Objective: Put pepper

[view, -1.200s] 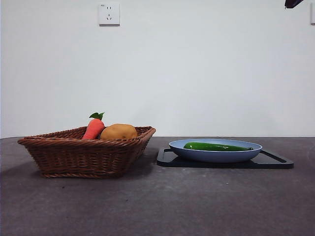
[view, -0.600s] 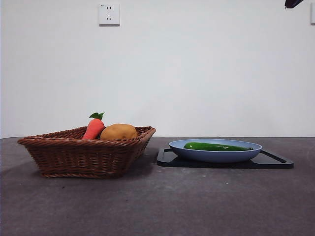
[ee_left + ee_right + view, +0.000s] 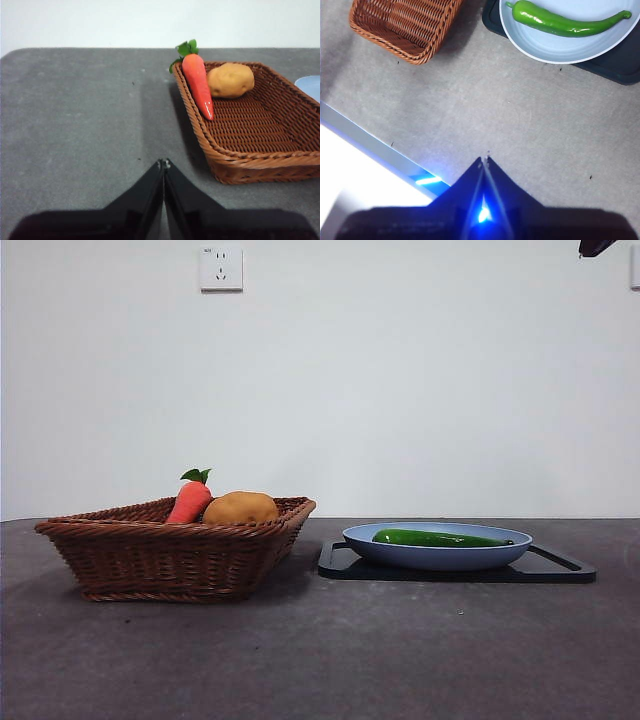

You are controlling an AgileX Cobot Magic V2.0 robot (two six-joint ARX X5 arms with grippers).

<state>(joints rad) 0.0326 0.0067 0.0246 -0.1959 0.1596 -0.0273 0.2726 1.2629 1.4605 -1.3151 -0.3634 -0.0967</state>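
Both hands are clenched and empty on my feeds: left hand by the basket, right hand up high, I think. Pepper lies on the blue plate.

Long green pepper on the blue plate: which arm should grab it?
Right, likely. Its wrist view shows the glossy green pepper whole on the blue plate; the left wrist view shows mainly the wicker basket.

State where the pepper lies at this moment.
In the front view the pepper lies flat in the blue plate on the black tray, right of the wicker basket; neither claw is near it.
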